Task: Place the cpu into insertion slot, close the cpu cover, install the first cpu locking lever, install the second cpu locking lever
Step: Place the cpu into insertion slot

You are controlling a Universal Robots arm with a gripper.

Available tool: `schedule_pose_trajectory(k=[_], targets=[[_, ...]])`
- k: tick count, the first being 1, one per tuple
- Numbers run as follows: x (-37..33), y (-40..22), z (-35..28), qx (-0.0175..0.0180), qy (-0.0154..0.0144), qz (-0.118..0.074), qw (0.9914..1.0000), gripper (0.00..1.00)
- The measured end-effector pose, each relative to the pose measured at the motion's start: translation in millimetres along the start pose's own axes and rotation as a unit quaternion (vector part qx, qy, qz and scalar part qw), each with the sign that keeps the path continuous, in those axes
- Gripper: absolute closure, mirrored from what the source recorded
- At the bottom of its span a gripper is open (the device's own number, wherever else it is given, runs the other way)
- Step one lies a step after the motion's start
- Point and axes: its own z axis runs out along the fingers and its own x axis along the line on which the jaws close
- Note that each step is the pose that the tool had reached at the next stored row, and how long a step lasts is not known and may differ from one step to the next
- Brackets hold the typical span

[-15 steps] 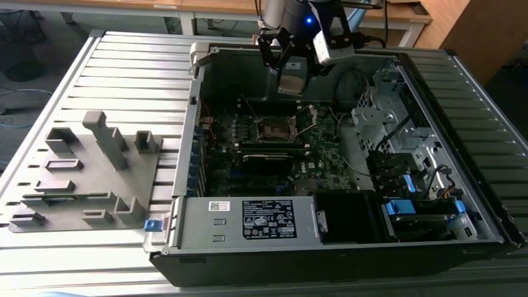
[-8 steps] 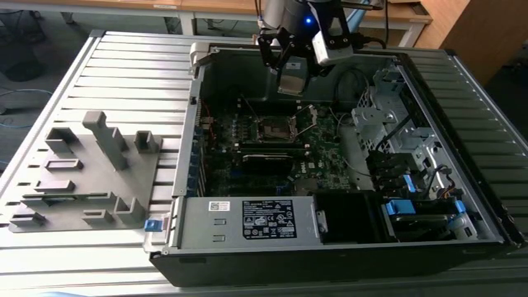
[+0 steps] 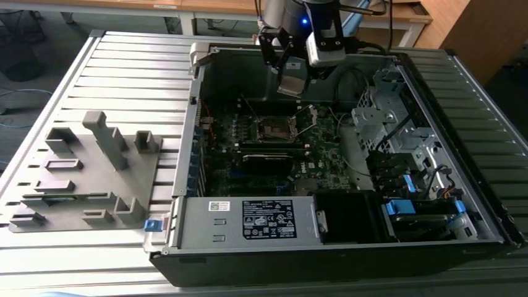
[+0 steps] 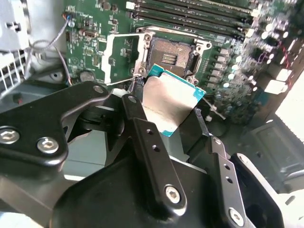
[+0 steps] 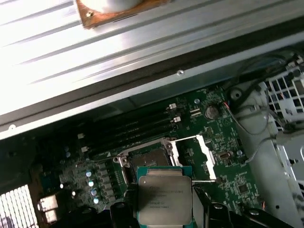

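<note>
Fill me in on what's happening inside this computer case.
The robot arm's tool grips a small flat square chip with a silvery-grey metal top and holds it above the dark green board inside the open metal computer case. The small square dark socket with its silvery rim lies empty. The thin silvery metal cover frame stands swung open beside it. The chip is not yet seated in the socket.

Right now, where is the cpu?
The cpu sits clamped in the gripper, in the air near the open insertion slot, at the exterior view's top middle.
</note>
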Motion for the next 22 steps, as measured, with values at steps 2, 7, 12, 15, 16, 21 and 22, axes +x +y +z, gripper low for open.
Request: schedule_pose_trajectory(k=[2, 7, 12, 15, 16, 21, 22], targets=[[0.0, -0.1, 0.2, -0.0001, -0.0015, 0.017, 0.99985, 0.46], [0.0, -0.1, 0.4, -0.0003, -0.0022, 0.026, 0.99967, 0.46], [0.2, -0.2, 1.7, -0.0004, -0.0023, 0.026, 0.99967, 0.46], [0.2, -0.3, 2.0, -0.0003, -0.0023, 0.026, 0.99967, 0.46], [0.2, -0.3, 2.1, -0.0004, -0.0023, 0.026, 0.99967, 0.46], [0.3, -0.3, 2.2, -0.0004, -0.0023, 0.026, 0.99967, 0.46], [0.2, -0.3, 2.2, -0.0004, -0.0023, 0.026, 0.99967, 0.46]])
